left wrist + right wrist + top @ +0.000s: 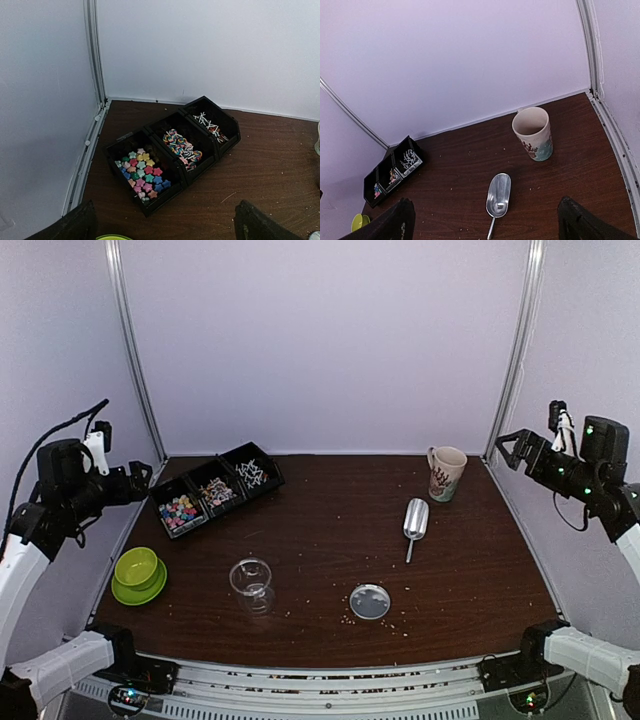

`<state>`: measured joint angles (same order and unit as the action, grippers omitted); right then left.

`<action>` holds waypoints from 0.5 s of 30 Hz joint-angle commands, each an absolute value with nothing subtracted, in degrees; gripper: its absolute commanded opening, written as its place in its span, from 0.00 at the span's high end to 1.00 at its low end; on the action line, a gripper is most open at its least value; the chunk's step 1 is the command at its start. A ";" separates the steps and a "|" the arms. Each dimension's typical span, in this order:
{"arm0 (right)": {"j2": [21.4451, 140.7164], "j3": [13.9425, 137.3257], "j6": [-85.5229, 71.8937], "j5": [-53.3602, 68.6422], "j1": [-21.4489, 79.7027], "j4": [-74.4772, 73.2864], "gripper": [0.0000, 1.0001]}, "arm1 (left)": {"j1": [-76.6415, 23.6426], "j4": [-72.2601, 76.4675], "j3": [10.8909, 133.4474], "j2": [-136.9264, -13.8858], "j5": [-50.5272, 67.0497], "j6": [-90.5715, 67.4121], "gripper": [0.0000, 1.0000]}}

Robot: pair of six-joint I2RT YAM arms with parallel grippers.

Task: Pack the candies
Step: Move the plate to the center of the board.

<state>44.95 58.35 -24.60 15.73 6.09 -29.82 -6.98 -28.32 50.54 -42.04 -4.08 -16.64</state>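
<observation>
The candies lie in three joined black bins [215, 488] at the table's back left. Pastel star candies [142, 172] fill the nearest bin, swirl lollipops [181, 145] the middle one, white-stick pieces [210, 124] the far one. The bins also show small in the right wrist view [392, 172]. My left gripper [140, 478] hangs above the table's left edge, open and empty, its fingers wide apart in the left wrist view [165, 222], near the star bin. My right gripper [510, 445] is raised at the far right, open and empty [485, 220].
A clear jar [252, 583] stands front centre with its round lid [370, 601] lying to its right. A metal scoop [414, 520] lies right of centre, and a patterned mug [446, 472] stands behind it. A green bowl on a saucer [138, 572] sits front left. Pale crumbs dot the table.
</observation>
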 commanded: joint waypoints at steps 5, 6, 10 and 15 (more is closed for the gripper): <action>39.74 55.21 -28.01 8.76 6.42 -28.08 0.00 | -6.55 -26.42 47.14 -39.38 -7.44 -17.05 0.02; 39.19 54.07 -28.04 9.35 6.42 -27.16 0.01 | -6.25 -26.62 47.04 -39.56 -7.81 -17.05 0.02; 38.97 53.20 -27.23 10.82 6.45 -26.55 0.00 | -5.80 -28.16 47.90 -41.85 -8.02 -17.36 0.02; 38.25 51.36 -26.10 9.36 6.42 -26.17 0.00 | -5.71 -29.19 48.51 -44.53 -7.77 -17.40 0.02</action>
